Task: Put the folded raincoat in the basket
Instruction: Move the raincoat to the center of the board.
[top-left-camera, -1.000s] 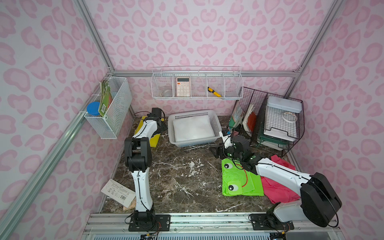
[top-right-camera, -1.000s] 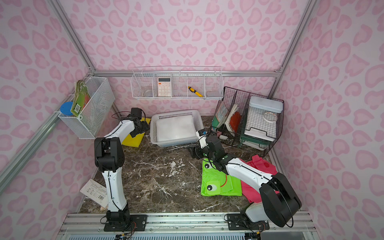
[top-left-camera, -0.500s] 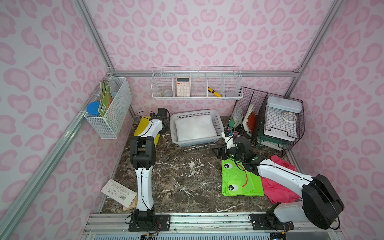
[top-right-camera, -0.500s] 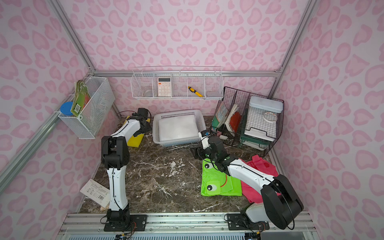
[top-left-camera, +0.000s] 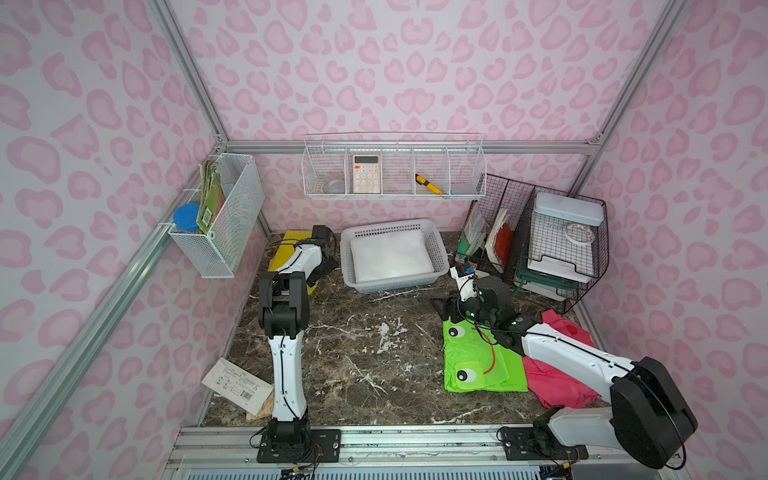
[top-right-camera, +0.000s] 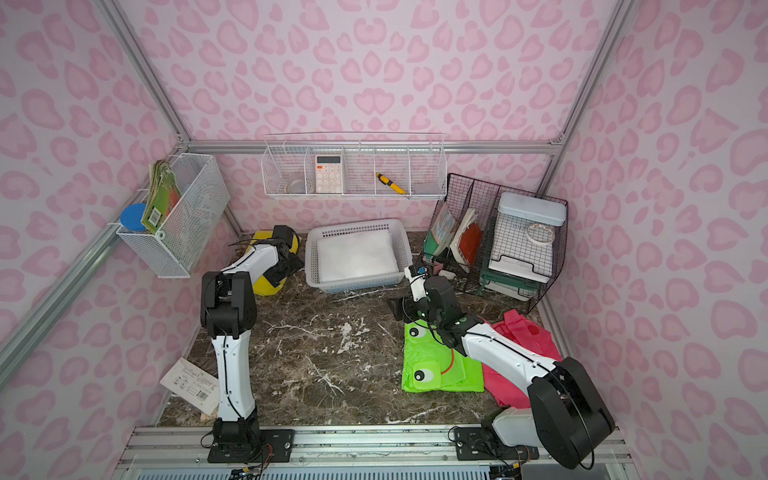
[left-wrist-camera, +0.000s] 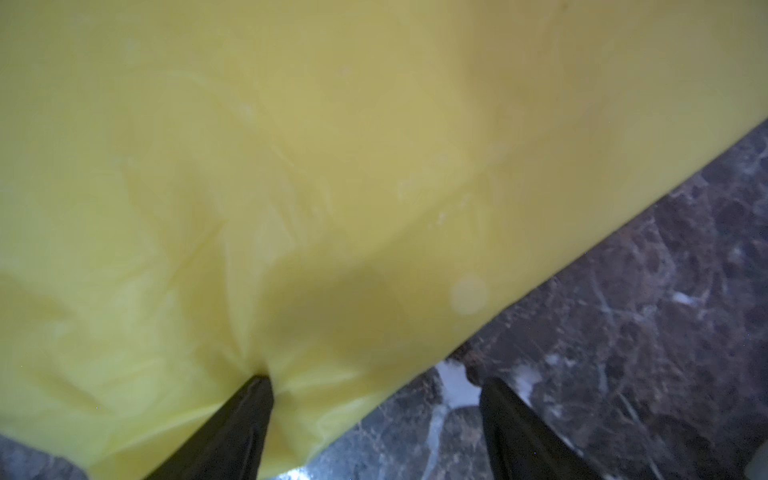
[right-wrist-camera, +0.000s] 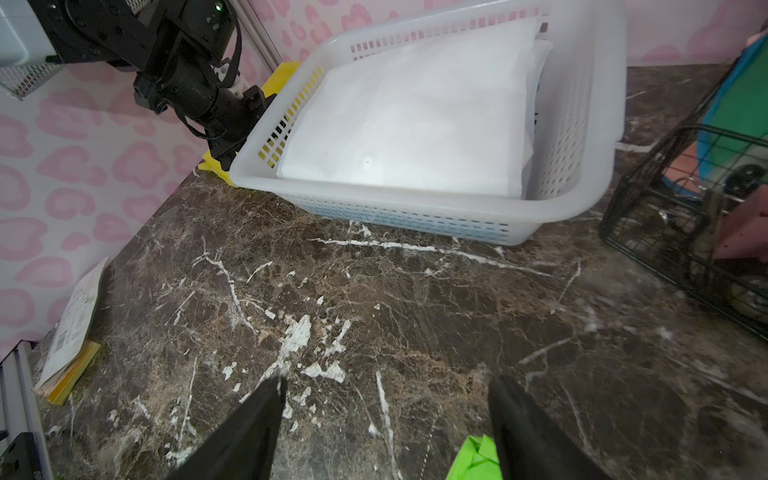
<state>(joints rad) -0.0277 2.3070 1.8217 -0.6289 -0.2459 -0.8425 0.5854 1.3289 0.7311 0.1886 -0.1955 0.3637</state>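
Observation:
The white slotted basket (top-left-camera: 395, 283) (top-right-camera: 357, 286) (right-wrist-camera: 374, 195) stands at the back centre, and a white folded raincoat (top-left-camera: 390, 255) (right-wrist-camera: 415, 116) lies flat inside it. A yellow folded raincoat (top-left-camera: 286, 249) (top-right-camera: 266, 284) (left-wrist-camera: 374, 145) lies on the table just left of the basket. My left gripper (top-left-camera: 322, 270) (top-right-camera: 286, 270) (left-wrist-camera: 374, 390) is open over its edge: one finger presses into the yellow sheet, the other stands over bare marble. My right gripper (top-left-camera: 446, 306) (top-right-camera: 401, 308) (right-wrist-camera: 386, 399) hangs open and empty over the table, at the far corner of a green frog raincoat (top-left-camera: 478, 365) (top-right-camera: 436, 370) (right-wrist-camera: 473, 457).
A pink raincoat (top-left-camera: 557, 386) lies under the right arm beside the green one. Black wire file holders (top-left-camera: 540, 249) (right-wrist-camera: 685, 232) stand at the back right. A paper packet (top-left-camera: 237, 384) lies at the front left. White wire racks (top-left-camera: 395, 174) hang on the walls.
The left arm's elbow has swung right, and its gripper has come down onto the yellow raincoat. The right arm has hardly moved.

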